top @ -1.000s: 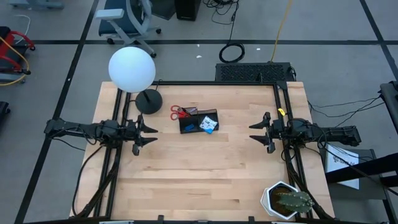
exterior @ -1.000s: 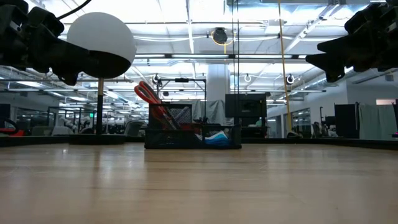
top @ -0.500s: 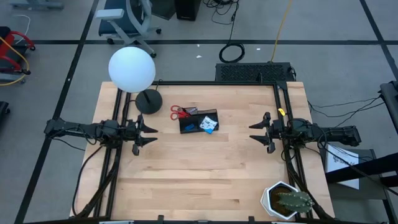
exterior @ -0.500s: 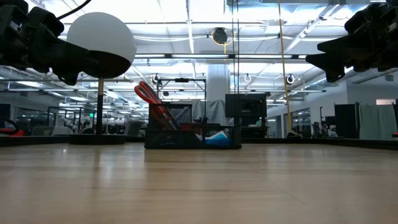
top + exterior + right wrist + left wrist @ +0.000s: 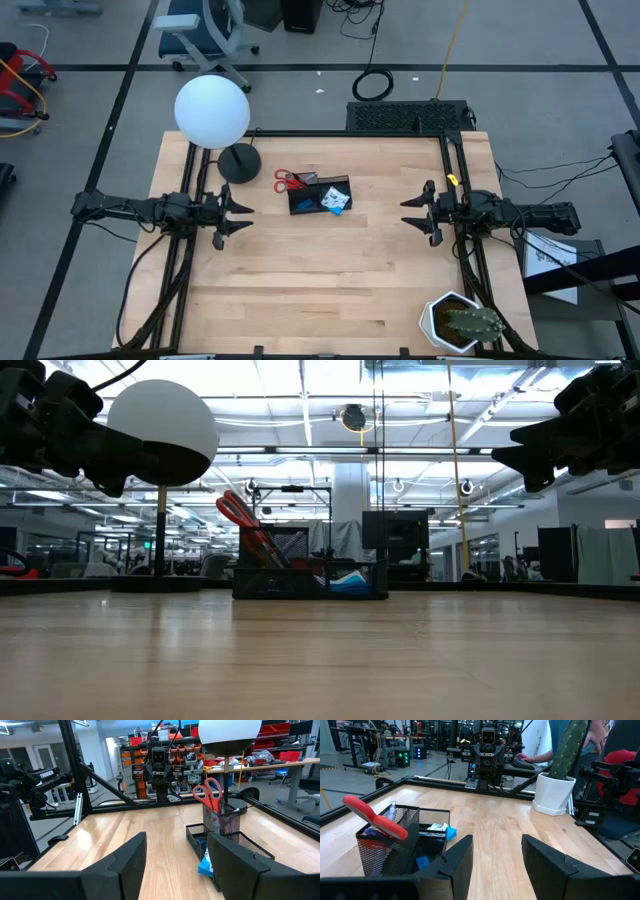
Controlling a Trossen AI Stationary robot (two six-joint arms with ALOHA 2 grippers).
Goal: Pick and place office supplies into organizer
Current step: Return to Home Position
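Observation:
The black mesh organizer (image 5: 319, 195) stands on the far middle of the table. Red-handled scissors (image 5: 291, 180) stick up out of its taller section, handles on top (image 5: 210, 792). Blue supplies (image 5: 334, 202) lie in its lower section. My left gripper (image 5: 240, 217) hovers open at the table's left side, level and pointing toward the organizer, clear of it. My right gripper (image 5: 412, 212) hovers open at the right side, also level and facing the organizer. Both are above the tabletop with nothing between their fingers.
A lamp with a white globe (image 5: 212, 110) and round black base (image 5: 239, 162) stands at the far left, close to the organizer. A potted cactus (image 5: 462, 322) sits at the near right corner. Bare wood lies between the grippers and toward the near edge.

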